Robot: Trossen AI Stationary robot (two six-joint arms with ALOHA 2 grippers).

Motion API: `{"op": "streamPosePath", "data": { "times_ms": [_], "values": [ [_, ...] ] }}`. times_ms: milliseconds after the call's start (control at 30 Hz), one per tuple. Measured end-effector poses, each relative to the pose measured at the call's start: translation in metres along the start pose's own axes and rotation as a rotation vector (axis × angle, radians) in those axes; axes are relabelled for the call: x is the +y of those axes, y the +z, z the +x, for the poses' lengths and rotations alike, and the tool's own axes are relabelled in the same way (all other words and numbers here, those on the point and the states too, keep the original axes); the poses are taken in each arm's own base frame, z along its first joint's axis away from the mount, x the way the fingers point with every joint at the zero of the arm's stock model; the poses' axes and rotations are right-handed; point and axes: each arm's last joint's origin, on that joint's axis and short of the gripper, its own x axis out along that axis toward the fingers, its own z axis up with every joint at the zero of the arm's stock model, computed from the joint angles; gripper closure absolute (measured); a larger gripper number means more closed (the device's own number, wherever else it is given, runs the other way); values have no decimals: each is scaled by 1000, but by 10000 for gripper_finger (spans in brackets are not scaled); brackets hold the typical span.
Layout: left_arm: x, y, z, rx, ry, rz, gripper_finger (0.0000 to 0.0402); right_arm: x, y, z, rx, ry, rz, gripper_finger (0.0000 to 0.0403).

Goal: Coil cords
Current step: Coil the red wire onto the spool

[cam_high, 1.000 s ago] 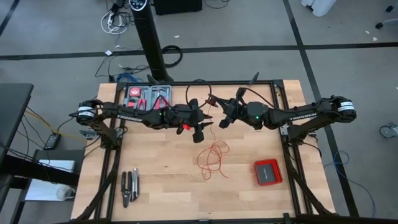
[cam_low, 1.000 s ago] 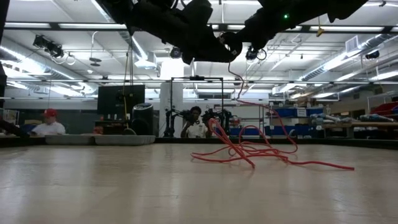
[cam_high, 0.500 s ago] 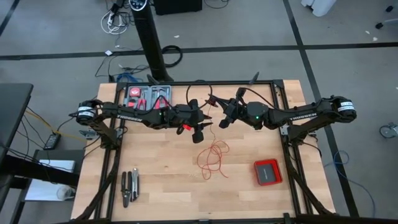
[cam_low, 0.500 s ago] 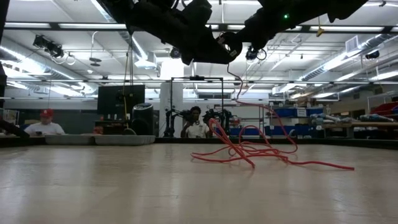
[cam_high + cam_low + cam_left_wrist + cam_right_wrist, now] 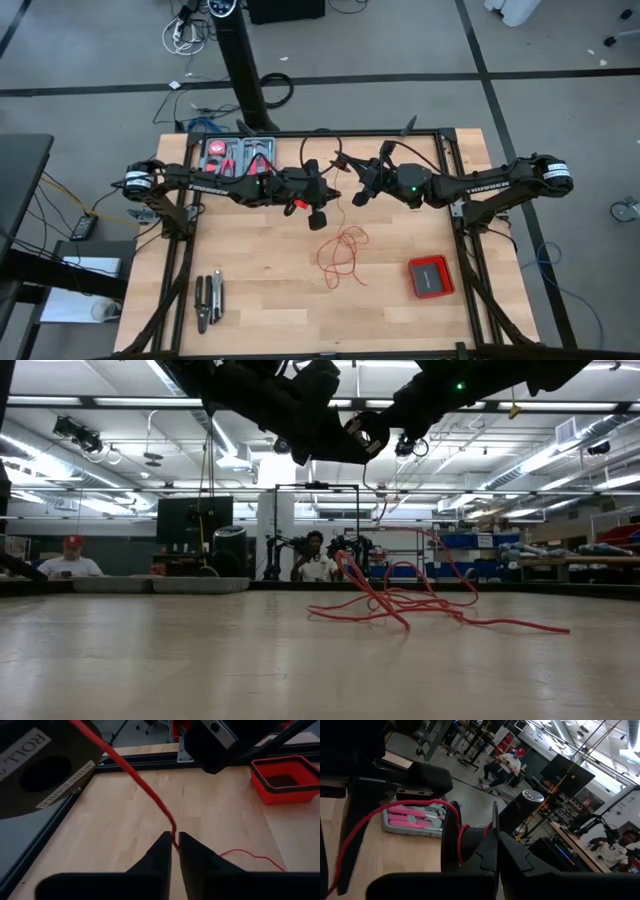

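Note:
The red wire lies as loose loops point(image 5: 342, 250) on the wooden table, and they also show in the low view point(image 5: 400, 600). One strand rises from them to a small black spool point(image 5: 452, 837) with a few red turns on it. My right gripper point(image 5: 348, 168) is shut on the spool above the table's far middle. My left gripper point(image 5: 317, 212), just left of it, is shut on the wire strand point(image 5: 150, 795) a short way below the spool point(image 5: 40, 770). My left gripper pinches one strand of the red wire point(image 5: 173, 836) between its two fingertips. From there the strand runs fairly straight up to the spool. On the other side it falls slack to the loops on the table. My right gripper pinches the spool's thin near flange point(image 5: 495, 822) between its two fingers, seen edge-on. The spool is lifted clear of the table, and its red turns point(image 5: 465, 832) sit just beyond the fingers. How far back the flange reaches is hidden.
A flat red square box point(image 5: 431, 277) sits at the table's right near side. A tray of pink-handled tools point(image 5: 238, 155) stands at the far left, and dark pliers point(image 5: 208, 300) lie at the near left. People sit in the room beyond point(image 5: 315, 560).
The slack strand hanging between the grippers and the loops has shifted a little. The loops on the table have stayed where they were.

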Motion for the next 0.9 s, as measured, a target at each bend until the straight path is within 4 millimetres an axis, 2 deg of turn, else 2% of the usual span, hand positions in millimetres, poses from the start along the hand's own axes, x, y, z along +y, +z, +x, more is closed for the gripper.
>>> {"op": "streamPosePath", "data": {
  "times_ms": [100, 900],
  "values": [
    [0, 0, 0, -1, -12, 3, 395, 0, 0, 0, 0, 0, 1, 401],
    [0, 12, -1, -136, -56, -8, 401, -1, 2, 0, -24, -5, 72, 402]
  ]
}}
